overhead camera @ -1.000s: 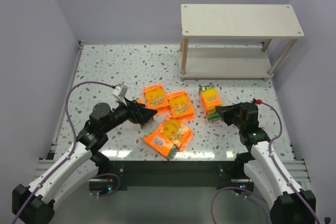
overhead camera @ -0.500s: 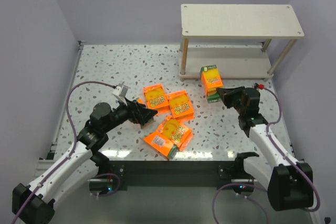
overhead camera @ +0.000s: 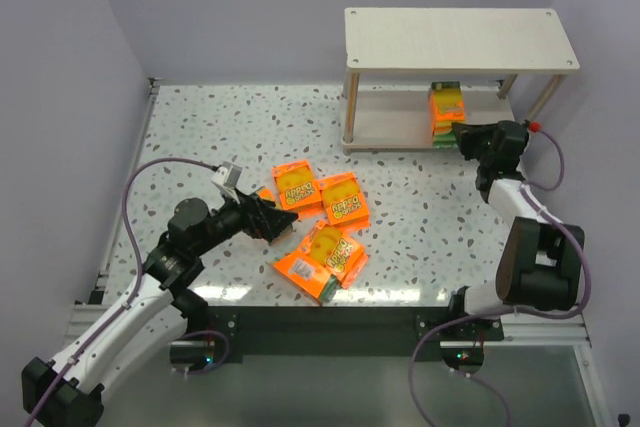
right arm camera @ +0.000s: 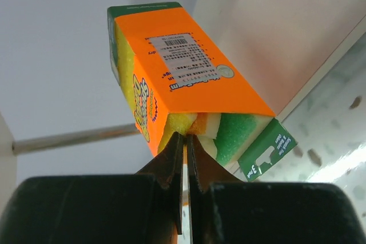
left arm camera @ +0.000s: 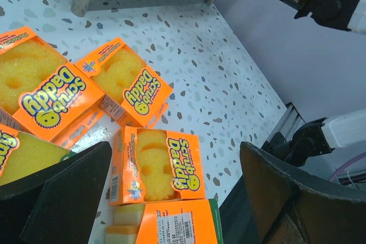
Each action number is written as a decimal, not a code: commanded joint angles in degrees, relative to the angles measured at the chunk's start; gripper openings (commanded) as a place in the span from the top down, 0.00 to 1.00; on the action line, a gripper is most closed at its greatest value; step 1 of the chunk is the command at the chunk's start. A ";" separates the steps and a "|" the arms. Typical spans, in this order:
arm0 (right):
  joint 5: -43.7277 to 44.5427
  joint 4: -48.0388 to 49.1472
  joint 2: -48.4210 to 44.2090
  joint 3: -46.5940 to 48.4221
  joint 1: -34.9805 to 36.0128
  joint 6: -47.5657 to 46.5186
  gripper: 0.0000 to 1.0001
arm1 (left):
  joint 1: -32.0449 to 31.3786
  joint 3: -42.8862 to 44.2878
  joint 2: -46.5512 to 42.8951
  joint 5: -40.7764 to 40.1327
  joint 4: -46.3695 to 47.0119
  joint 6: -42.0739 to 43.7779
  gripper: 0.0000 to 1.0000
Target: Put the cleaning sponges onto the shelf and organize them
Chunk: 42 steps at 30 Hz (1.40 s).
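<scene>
The shelf (overhead camera: 460, 39) stands at the far right of the table. My right gripper (overhead camera: 466, 135) is shut on the edge of one sponge pack (overhead camera: 447, 112) and holds it upright in the lower tier (overhead camera: 400, 129), under the top board. In the right wrist view the jaws (right arm camera: 187, 136) pinch that pack (right arm camera: 171, 67) beside a pale shelf board (right arm camera: 286, 32). I cannot tell if the pack rests on the board. My left gripper (overhead camera: 275, 219) is open and empty, well above the loose sponge packs (overhead camera: 343, 199). In the left wrist view (left arm camera: 176, 147) a pack (left arm camera: 154, 167) lies between its fingers.
Several packs lie in a loose cluster mid-table (overhead camera: 296, 185) (overhead camera: 333, 245) (overhead camera: 308, 275), some overlapping. More show in the left wrist view (left arm camera: 34, 92) (left arm camera: 123, 87). A shelf leg (overhead camera: 351, 107) stands between the cluster and the lower tier. Grey walls close in on the table.
My right arm has carried its pack from the table's near right up and away into the shelf's lower tier. The left arm has hardly moved.
</scene>
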 commanded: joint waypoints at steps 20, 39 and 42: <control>-15.19 7.01 21.34 13.02 -16.69 -10.04 1.00 | -0.02 1.70 3.20 1.95 3.69 -0.22 0.00; -18.36 14.91 26.88 15.84 -18.63 -7.06 0.63 | 0.07 0.56 3.21 2.92 5.71 -1.28 0.00; -17.92 19.12 22.69 11.29 -18.72 -4.17 0.45 | -0.02 0.30 2.94 2.92 5.89 -1.28 0.00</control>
